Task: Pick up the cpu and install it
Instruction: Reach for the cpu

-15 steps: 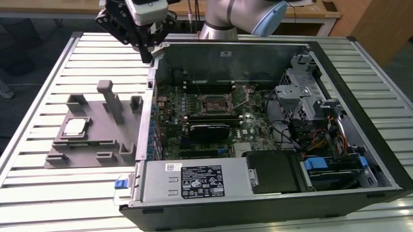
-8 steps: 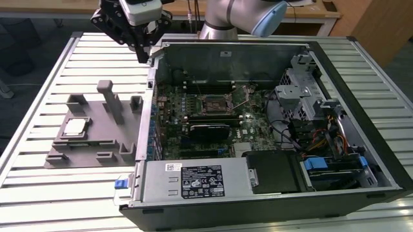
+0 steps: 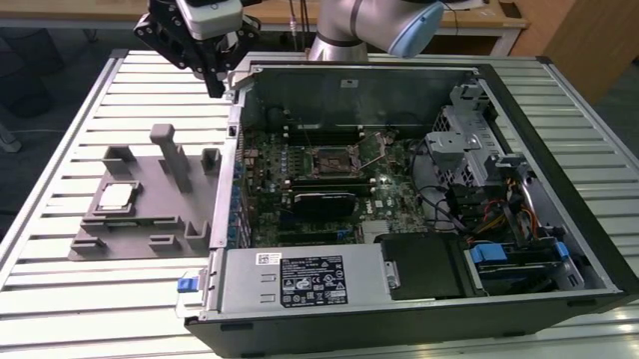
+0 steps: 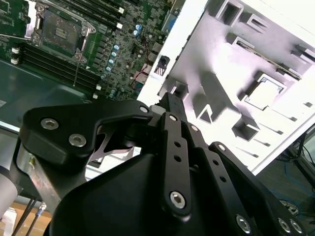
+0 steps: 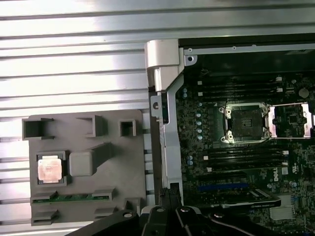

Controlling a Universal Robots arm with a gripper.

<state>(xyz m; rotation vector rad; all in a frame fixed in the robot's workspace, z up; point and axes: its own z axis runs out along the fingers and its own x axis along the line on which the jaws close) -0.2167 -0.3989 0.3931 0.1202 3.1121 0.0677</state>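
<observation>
**CPU in holder, gripper aloft**

The cpu (image 3: 118, 196) (image 5: 50, 169) lies flat, shiny side up, in a square recess of the grey holder tray (image 3: 150, 224), on the slatted table (image 3: 60, 134) beside the open computer case (image 3: 559, 187). Motherboard socket (image 3: 330, 158) (image 5: 244, 123) uncovered, bare. Gripper (image 3: 215, 91) (image 4: 171, 97) hangs above the case's corner, well apart from the cpu; jaws together, holding nothing.

The silver arm (image 3: 345, 30), with a pale blue joint cap, reaches across the top of the exterior view toward that view's left. Its black end effector (image 3: 215, 88) hangs pointing down. The fingers (image 4: 173, 105) are drawn together to a narrow tip, with nothing held between them.
</observation>
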